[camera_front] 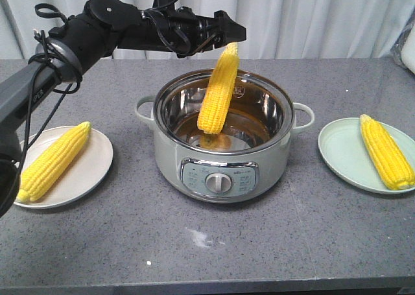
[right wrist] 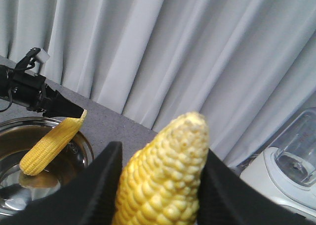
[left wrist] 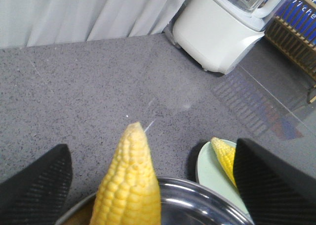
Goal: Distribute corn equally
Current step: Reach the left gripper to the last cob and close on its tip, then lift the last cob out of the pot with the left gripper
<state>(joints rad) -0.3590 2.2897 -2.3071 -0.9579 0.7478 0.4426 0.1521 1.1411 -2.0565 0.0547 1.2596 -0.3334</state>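
One corn cob (camera_front: 218, 91) stands steeply in the steel pot (camera_front: 220, 165), its pale tip up at my left gripper (camera_front: 228, 39). In the left wrist view this cob (left wrist: 129, 185) rises between the gripper's (left wrist: 150, 143) wide-apart fingers (left wrist: 34, 185), and neither finger touches it. Whether it leans on the rim I cannot tell. A cob (camera_front: 55, 159) lies on the white plate (camera_front: 91, 172) at left, and another (camera_front: 387, 151) on the green plate (camera_front: 343, 152) at right. My right gripper (right wrist: 163, 148), out of the front view, is shut on a further cob (right wrist: 165, 180).
The pot has side handles (camera_front: 303, 117) and a control panel with a knob (camera_front: 218, 181). A white blender (left wrist: 222, 32) stands at the table's far right by the curtain. The left arm (camera_front: 97, 26) and its cables reach in over the left plate.
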